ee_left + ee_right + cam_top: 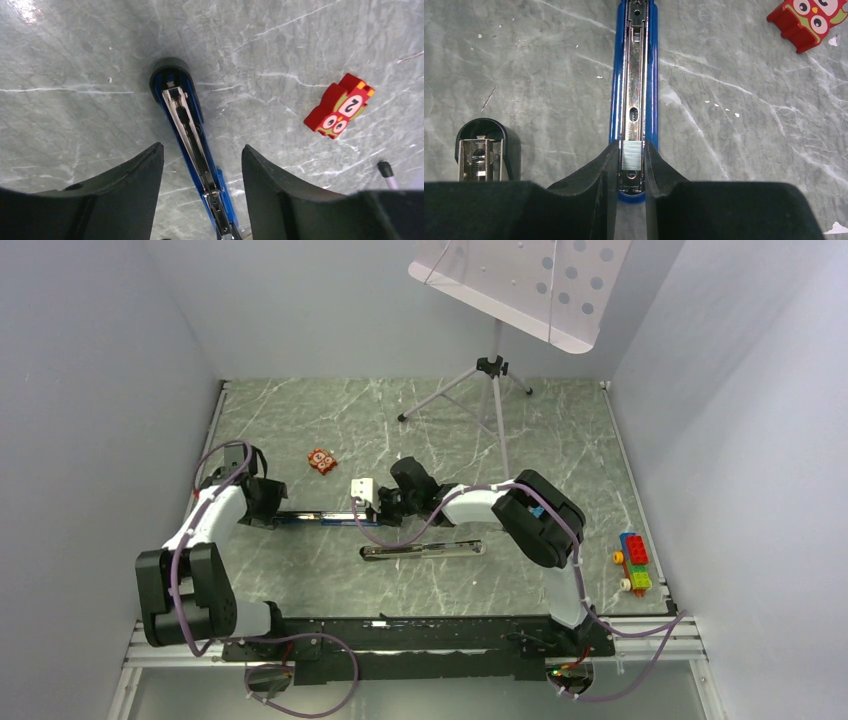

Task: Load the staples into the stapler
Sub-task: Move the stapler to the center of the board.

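- Staples (631,156), a small ribbed silver-grey block, sit pinched between the fingertips of the right pincer (631,147). They are directly over the near end of the blue stapler (634,75) and its open metal channel. I cannot tell whether the block touches the channel.
- That pincer is clamped on the block, one finger along each blue edge.
- From overhead, the blue stapler lies opened out flat on the marbled grey worktop (300,410), running 9 to 3 o'clock between the two arms.
- At its 9 o'clock end the left pincer (202,152) stands apart, fingers straddling the stapler with a gap on each side.
- A second stapler (422,551), black and silver, lies at 4 o'clock from the blue one.
- A red owl brick (321,460) rests at 12 o'clock from it.
- A stack of coloured bricks (632,562) sits by the worktop's 3 o'clock edge.
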`<state>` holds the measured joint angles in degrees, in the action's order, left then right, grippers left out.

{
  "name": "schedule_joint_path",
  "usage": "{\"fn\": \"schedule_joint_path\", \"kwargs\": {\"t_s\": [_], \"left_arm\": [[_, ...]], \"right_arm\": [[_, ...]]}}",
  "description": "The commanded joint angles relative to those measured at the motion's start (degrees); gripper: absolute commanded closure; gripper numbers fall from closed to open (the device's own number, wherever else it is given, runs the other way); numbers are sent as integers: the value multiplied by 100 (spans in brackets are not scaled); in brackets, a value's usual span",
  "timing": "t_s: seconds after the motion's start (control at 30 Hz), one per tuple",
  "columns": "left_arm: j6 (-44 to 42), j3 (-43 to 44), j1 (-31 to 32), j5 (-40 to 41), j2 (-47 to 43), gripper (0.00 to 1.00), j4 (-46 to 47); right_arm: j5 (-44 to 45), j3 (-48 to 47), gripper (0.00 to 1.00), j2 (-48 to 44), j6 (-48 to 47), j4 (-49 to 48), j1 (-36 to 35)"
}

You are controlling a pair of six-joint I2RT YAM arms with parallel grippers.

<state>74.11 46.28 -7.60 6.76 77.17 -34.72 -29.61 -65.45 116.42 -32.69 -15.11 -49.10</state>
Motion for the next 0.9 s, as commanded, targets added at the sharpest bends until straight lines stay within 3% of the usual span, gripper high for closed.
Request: {"fn": "schedule_joint_path", "kwargs": {"t_s": [0.0, 0.1, 0.2, 0.27, 0.47, 0.67, 0.87], "left_arm": [[-759, 97, -299, -455, -460, 35, 47], [-1590, 217, -492, -616, -814, 25, 59], [-3018, 275, -682, -1263, -1191, 17, 545], [-4166, 287, -741, -1865, -1376, 15, 918], [-6345, 495, -780, -2568, -1418, 13, 620], [-7661, 78, -781, -2921, -2082, 13, 1108], [-8155, -147, -779, -3285, -2503, 12, 1620]], "right_arm": [[-71, 60, 95, -41, -228, 548, 94], [-128, 31, 95, -68, -318, 703, 179], [-250, -73, 96, -91, -338, 941, 389], [-445, -204, 96, -91, -443, 1247, 509], [-764, -886, 95, -1, -1123, 2859, 794], [-732, -1310, 95, 31, -1863, 3848, 1297], [-603, -1464, 94, 164, -2613, 4312, 1646]]}}
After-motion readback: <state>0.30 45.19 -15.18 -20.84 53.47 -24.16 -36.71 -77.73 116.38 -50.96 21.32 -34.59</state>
